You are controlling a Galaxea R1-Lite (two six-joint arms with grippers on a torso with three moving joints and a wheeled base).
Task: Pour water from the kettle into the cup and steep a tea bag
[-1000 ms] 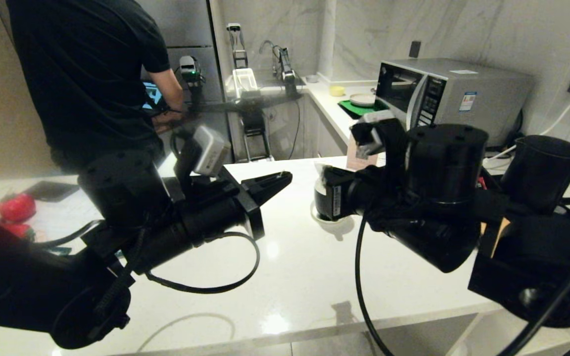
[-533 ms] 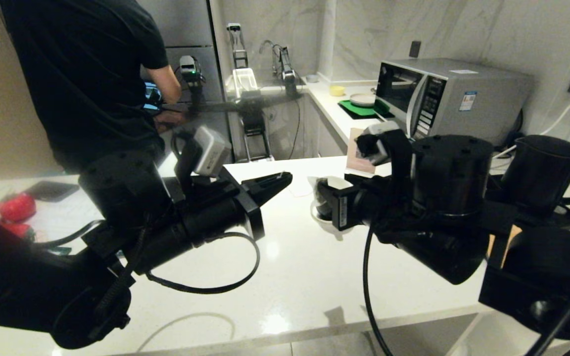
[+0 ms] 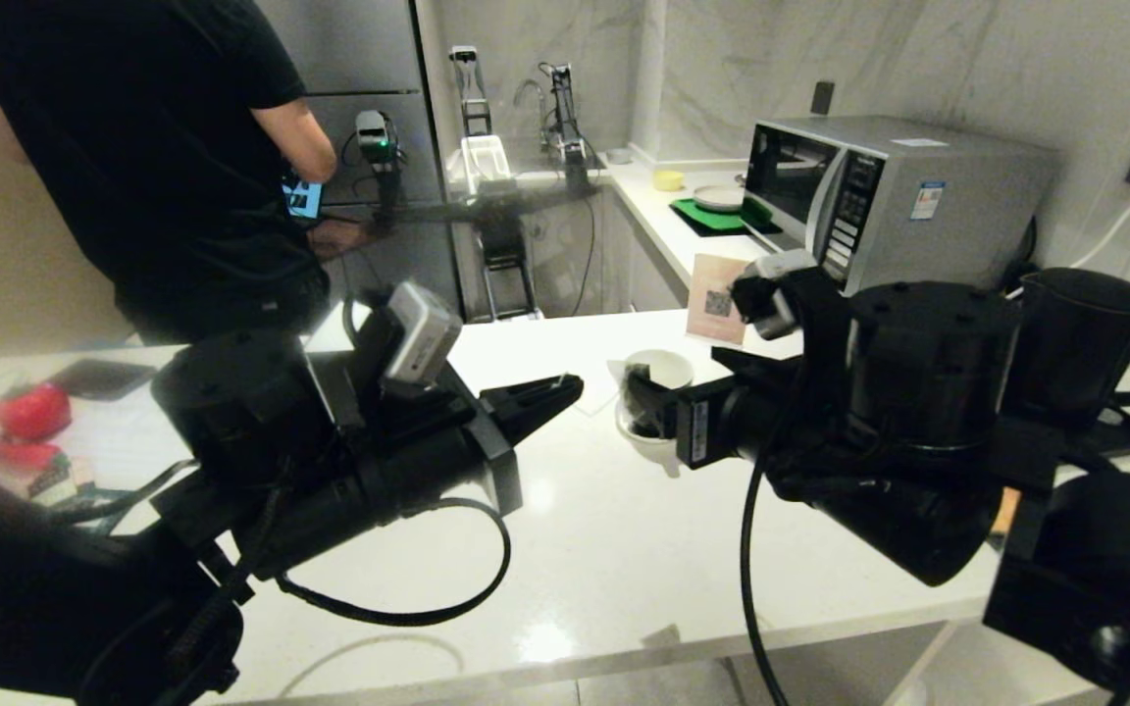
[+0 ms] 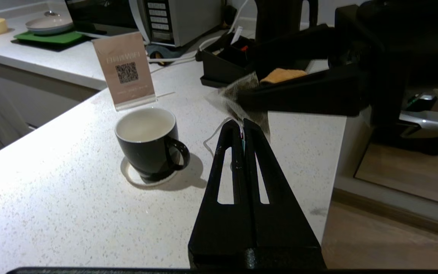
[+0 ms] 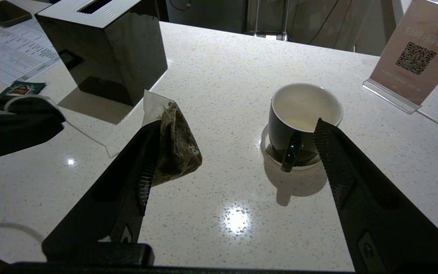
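The cup [image 5: 302,118], black outside and white inside, stands on its white saucer [image 4: 131,177] on the counter. My right gripper [image 5: 237,125] is open just in front of it, jaws wide apart. The tea bag [image 5: 173,144], a dark damp pouch, clings to one right finger [image 5: 143,152] and hangs above the counter beside the cup. My left gripper [image 4: 240,123] is shut on the tea bag's white string [image 4: 213,135], level with the cup and to its left in the head view. The kettle [image 3: 1080,338] stands at the far right, behind my right arm.
A QR sign [image 3: 717,312] stands behind the cup, the microwave [image 3: 879,191] further back. A black slotted box [image 5: 105,49] and a green sachet [image 5: 23,88] lie left of the tea bag. A low compartment box [image 4: 226,64] sits near the kettle. A person [image 3: 163,147] stands at back left.
My right gripper has opened and drawn back from over the cup, so the cup's rim now shows. The tea bag stays stuck to one finger. The left gripper remains shut.
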